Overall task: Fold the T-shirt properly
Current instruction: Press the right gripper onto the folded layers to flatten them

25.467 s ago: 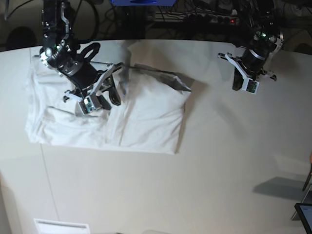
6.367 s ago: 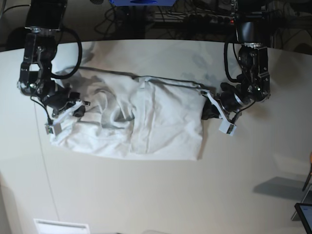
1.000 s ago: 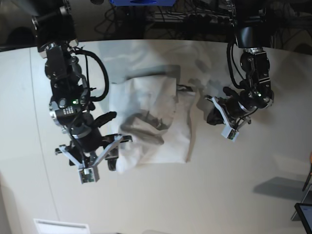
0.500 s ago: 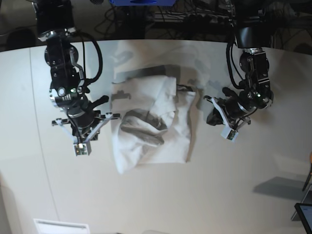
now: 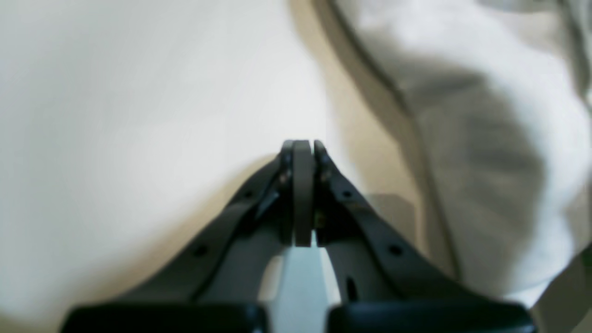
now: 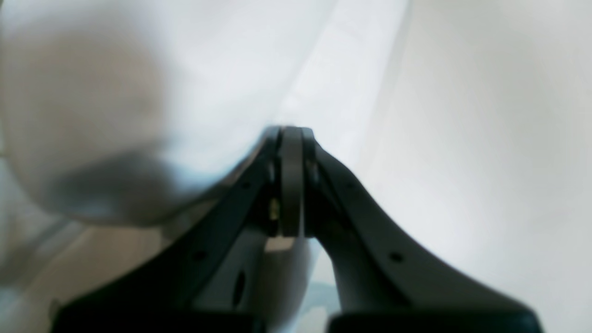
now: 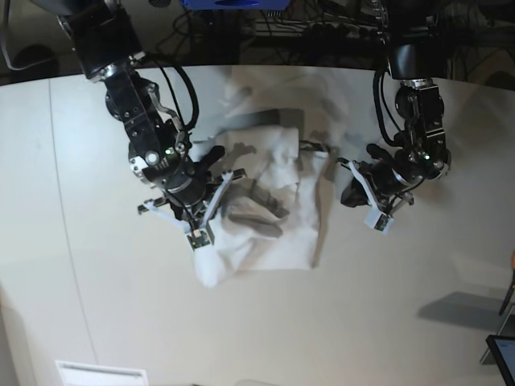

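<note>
R gripper (image 7: pixel 195 227) shut, swung back over T-shirt (image 7: pixel 269 213); shirt bunched narrower.

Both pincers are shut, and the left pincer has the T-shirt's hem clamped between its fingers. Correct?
Not quite. The left pincer is shut, but on nothing: the left wrist view shows its tips pressed together over bare table, with the T-shirt lying beside it, not between them. The right pincer is shut too.
</note>
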Available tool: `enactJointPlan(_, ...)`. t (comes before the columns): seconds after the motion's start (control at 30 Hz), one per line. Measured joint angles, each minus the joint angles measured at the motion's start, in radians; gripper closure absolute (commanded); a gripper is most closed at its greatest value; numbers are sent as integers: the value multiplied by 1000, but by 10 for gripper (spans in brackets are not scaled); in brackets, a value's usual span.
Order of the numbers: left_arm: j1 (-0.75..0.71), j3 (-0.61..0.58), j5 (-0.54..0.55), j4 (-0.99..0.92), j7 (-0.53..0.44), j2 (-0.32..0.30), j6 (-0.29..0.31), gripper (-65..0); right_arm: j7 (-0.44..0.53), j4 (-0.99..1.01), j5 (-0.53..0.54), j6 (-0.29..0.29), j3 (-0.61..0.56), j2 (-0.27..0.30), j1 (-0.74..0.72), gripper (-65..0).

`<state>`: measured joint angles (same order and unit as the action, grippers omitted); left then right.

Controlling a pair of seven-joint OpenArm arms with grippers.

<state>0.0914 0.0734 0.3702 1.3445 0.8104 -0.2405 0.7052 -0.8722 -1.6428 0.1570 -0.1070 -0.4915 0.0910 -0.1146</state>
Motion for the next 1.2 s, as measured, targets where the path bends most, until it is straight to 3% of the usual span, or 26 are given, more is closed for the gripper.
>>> enactJointPlan(0.23,0,0,0,0,0,0,0,0,-8,10,0,2,-6,-37,-32,-10)
enactJointPlan(0.5,0,-2,0,0,0,1,0,0,-9,9,1,2,-28,-34,-54,-10)
enactJointPlan(0.9,8,-3,-4,0,0,79,-8,0,-8,12,7,1,-116,-56,-97,-10)
enactJointPlan(1.2,8,-121,1,4,-27,80,-12,0,-4,40,1,1,-134,-59,-137,-10)
